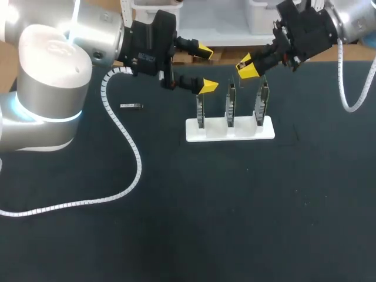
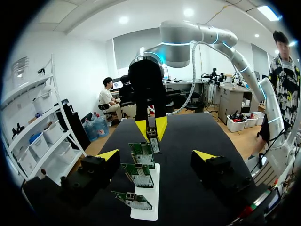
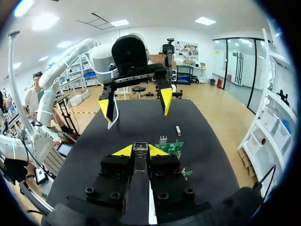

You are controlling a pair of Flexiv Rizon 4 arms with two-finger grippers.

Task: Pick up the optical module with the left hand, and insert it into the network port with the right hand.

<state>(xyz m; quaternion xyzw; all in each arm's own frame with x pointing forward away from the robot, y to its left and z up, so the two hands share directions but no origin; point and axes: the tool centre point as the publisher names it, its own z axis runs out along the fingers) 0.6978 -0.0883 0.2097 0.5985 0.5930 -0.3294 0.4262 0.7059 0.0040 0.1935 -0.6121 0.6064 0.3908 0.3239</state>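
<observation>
My right gripper [image 1: 247,66] hangs above the middle circuit board [image 1: 231,106], shut on a slim metal optical module [image 3: 139,157] that sticks out between its yellow tips. In the left wrist view that module [image 2: 153,142] points down at the far board [image 2: 142,153]. Three green boards with network ports stand upright in a white holder [image 1: 235,132]. My left gripper [image 1: 207,69] is open and holds nothing, just left of the holder and facing the right gripper. Its yellow tips [image 2: 108,154] hang above the left end of the row of boards.
A second small module [image 1: 131,106] lies on the black mat to the left of the holder, and it shows again in the right wrist view [image 3: 178,130]. A white spiral cable [image 1: 126,144] from the left arm trails over the mat at the left.
</observation>
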